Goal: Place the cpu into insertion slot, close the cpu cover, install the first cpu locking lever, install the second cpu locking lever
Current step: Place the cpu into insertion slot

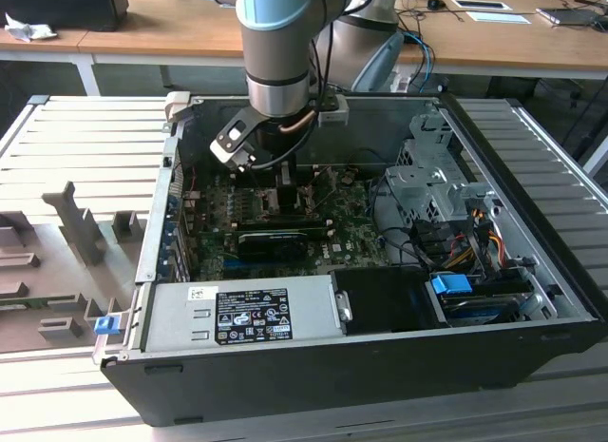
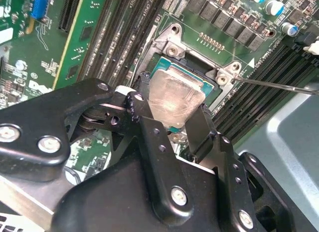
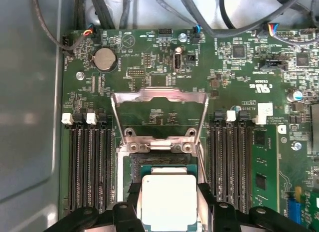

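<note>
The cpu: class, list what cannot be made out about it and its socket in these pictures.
First wrist view: the picture's edge and the jaws cut off one side of the cpu.
Second wrist view: the cpu covers the socket's contacts; seating unclear.
Exterior view: the arm hides both.

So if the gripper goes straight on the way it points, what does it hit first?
Probably the open socket right under it. The gripper is shut on the cpu, so the cpu would touch there first. How much gap is left, I can't tell.
</note>
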`<act>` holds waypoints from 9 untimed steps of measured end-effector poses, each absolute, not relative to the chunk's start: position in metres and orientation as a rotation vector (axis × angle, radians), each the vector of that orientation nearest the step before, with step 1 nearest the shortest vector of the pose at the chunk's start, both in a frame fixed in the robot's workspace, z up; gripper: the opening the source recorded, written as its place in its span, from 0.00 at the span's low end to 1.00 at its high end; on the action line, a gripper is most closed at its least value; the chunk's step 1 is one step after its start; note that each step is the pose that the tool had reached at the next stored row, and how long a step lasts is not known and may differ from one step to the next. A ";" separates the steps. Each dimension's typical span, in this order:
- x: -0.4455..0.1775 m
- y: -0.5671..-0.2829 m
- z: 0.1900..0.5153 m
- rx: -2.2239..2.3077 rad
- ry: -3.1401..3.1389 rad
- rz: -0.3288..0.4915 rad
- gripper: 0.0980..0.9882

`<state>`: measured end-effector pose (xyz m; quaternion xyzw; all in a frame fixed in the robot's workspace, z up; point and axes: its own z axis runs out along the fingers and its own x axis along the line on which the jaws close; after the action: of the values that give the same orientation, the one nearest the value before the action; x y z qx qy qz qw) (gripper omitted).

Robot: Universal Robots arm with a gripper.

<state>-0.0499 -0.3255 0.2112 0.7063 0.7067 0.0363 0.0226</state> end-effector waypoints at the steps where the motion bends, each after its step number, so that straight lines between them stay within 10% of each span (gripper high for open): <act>1: -0.049 -0.325 0.210 2.187 2.189 0.113 0.48; 9: -0.047 -0.323 0.205 2.189 2.187 0.112 0.48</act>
<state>-0.0472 -0.3226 0.2045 0.7068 0.7061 0.0362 0.0226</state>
